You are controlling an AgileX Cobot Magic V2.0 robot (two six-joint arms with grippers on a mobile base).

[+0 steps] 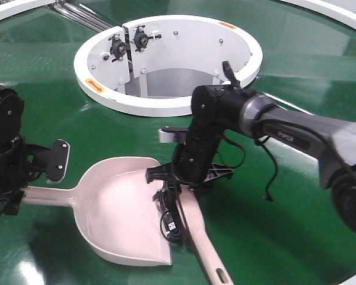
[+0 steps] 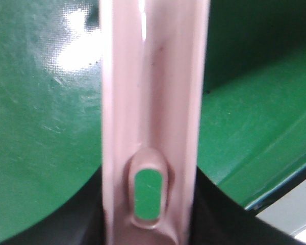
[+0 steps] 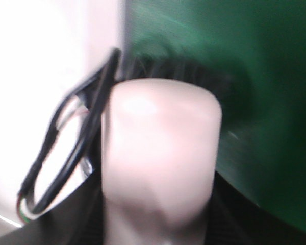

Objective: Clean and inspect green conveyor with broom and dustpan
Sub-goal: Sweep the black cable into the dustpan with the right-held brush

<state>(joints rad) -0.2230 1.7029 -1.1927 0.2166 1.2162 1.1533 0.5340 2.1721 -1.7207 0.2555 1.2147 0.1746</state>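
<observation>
The green conveyor [image 1: 296, 65] fills the scene. The pale pink dustpan [image 1: 121, 211] lies flat on it, its long handle running left into my left gripper [image 1: 5, 200]. In the left wrist view that gripper [image 2: 148, 217] is shut on the dustpan handle [image 2: 153, 102] just below its slot hole. My right gripper [image 1: 187, 177] points down at the dustpan's right edge, shut on the broom [image 1: 202, 237], whose handle trails toward the front edge. From the right wrist, the gripper [image 3: 160, 217] clamps the broom [image 3: 160, 148], with dark bristles [image 3: 186, 69] against the belt.
A black cable with a USB plug [image 1: 169, 222] lies looped at the dustpan's right rim, beside the broom [image 3: 66, 153]. The white ring hub [image 1: 166, 104] stands behind the right arm. Silver roller bars [image 1: 77, 15] run at the back left.
</observation>
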